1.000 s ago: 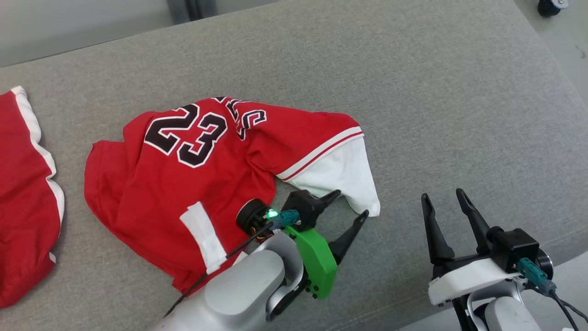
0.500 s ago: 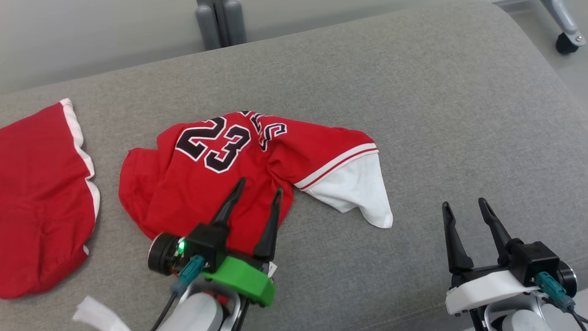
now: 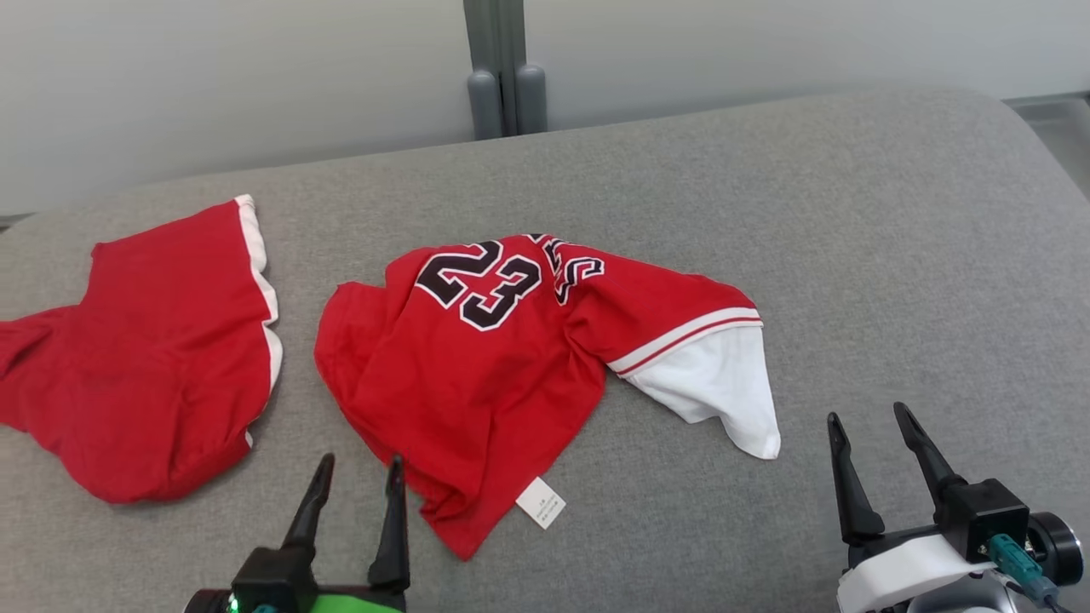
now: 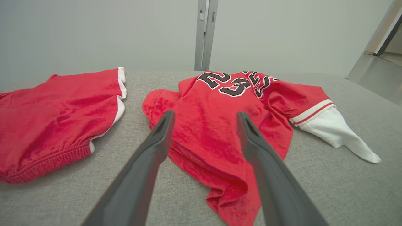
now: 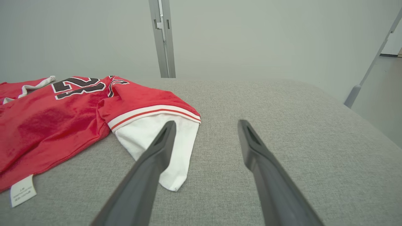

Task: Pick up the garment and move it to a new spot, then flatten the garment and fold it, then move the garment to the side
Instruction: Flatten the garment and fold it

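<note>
– Pulled back, that's the change: the left gripper was reaching across the near hem of the red jersey a second ago, and now it sits off the cloth at the near left, fingers pointing far. The head camera has tipped up too, so everything sits differently in its view.
– Is it carrying anything?
– No. Its jaws stand apart with nothing between them. So do those of the right gripper, parked at the near right over bare grey cushion.
– Where is the jersey?
– Crumpled in the middle of the cushion, with number 23 toward the far side, the white sleeve trailing right and the care label at the near hem. Red shorts lie apart on the left.
– Why the retreat?
– My guess is that the move to a new spot is done and both arms stand clear so the head can see the whole garment before flattening. Each gripper faces a near edge, left by the hem and right by the sleeve, handy for pulling it flat.
</note>
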Robot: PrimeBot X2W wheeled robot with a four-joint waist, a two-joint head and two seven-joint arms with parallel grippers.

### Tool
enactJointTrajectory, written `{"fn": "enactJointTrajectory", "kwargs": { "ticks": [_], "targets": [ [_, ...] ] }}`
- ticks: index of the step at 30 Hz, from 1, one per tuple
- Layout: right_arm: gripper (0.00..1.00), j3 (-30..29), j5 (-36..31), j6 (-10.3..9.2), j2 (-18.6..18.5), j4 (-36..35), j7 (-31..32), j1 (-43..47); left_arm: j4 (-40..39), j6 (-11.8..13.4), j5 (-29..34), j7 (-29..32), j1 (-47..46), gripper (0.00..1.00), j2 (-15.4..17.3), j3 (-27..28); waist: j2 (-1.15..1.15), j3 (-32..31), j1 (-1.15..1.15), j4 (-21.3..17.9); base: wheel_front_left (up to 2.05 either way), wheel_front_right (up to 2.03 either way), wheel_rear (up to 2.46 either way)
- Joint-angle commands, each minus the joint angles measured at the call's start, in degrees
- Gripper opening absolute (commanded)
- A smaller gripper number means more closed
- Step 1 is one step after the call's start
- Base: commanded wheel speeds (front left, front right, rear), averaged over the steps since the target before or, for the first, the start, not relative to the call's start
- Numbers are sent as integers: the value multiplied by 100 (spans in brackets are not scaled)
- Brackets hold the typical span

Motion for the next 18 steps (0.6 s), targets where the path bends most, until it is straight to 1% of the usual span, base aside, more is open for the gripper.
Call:
{"fn": "enactJointTrajectory", "kwargs": {
  "ticks": [1,6,9,13,18],
  "targets": [
    [100,4,-42,-7,5,25,-19,102,-41,-99,136,-17,213,100,-64,176,0,-264,0,241,0,0,0],
    [100,-43,-77,-6,35,68,-19,196,-131,-493,546,-17,520,100,-220,568,0,-376,0,362,0,0,0],
    [100,-80,-100,-6,53,129,-19,217,-203,-647,740,-17,632,100,-284,759,0,-436,0,398,0,0,0],
    [100,-131,-136,-7,71,195,-19,252,-221,-762,856,-17,709,100,-337,938,0,-504,0,404,0,0,0],
    [100,-150,-156,-7,82,221,-19,246,-185,-864,908,-17,752,100,-358,1003,0,-532,0,371,0,0,0]
  ]
}}
